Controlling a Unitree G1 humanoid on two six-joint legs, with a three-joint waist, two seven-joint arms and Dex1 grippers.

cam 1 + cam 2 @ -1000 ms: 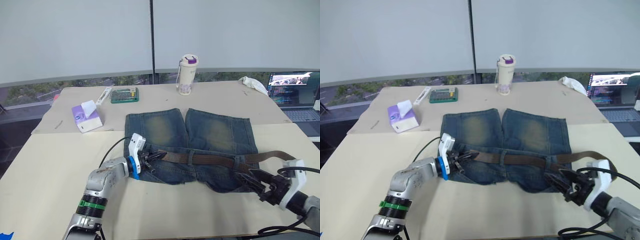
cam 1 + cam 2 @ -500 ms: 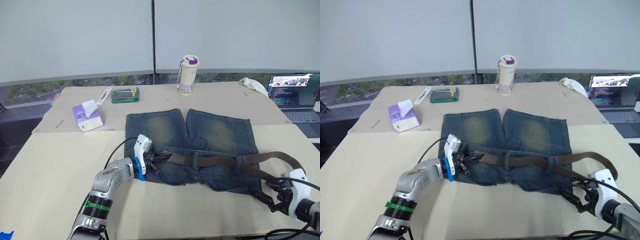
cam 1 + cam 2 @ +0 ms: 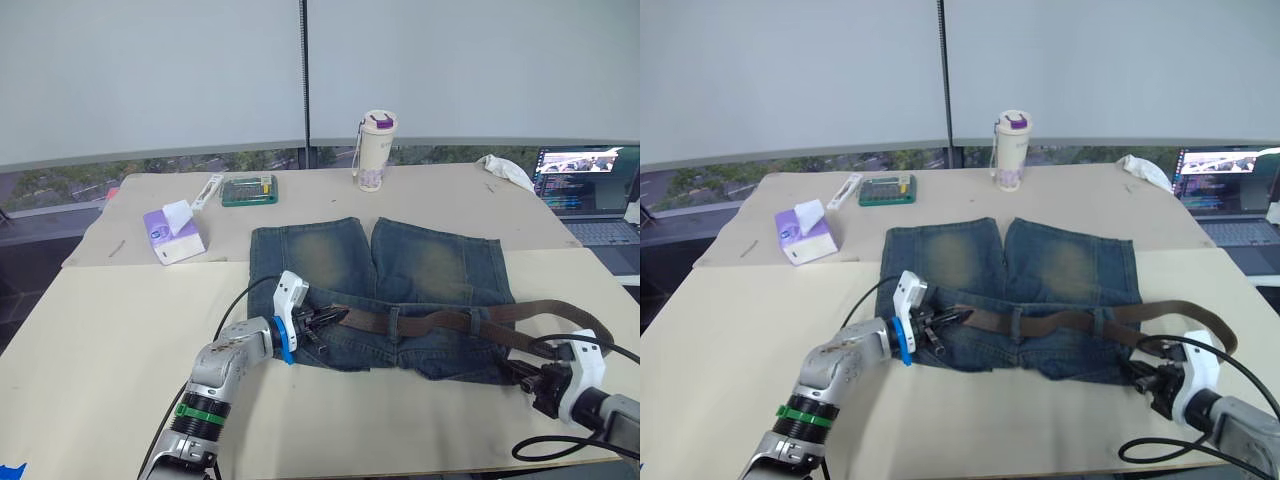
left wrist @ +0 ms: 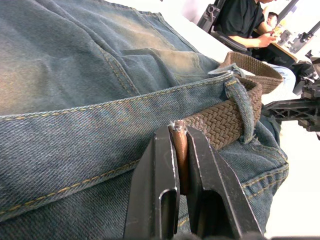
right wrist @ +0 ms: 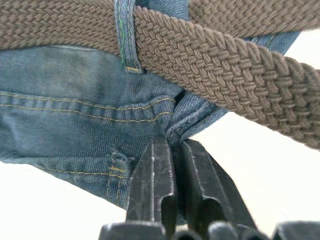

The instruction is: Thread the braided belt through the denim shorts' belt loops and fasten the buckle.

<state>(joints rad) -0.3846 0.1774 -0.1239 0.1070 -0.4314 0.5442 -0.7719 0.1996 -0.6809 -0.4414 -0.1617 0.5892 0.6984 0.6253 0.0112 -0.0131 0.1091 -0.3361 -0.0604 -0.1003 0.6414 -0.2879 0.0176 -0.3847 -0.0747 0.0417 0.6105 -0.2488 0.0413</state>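
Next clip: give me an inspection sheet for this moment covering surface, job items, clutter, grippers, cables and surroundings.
Surface: beige table, with a second table behind it.
Job's things: denim shorts lie flat; braided belt runs along the waistband under the belt loops, a slack stretch of it looping off the shorts on the robot's right. Buckle: cannot tell.
Clutter: tissue box, green case, bottle, white cloth, all on the far table.
Grippers: left gripper shut on the belt's end; right gripper shut on the shorts' edge.
Cables: black cables trail from both wrists.
Surroundings: laptop at right; windows behind; people seated in the left wrist view.
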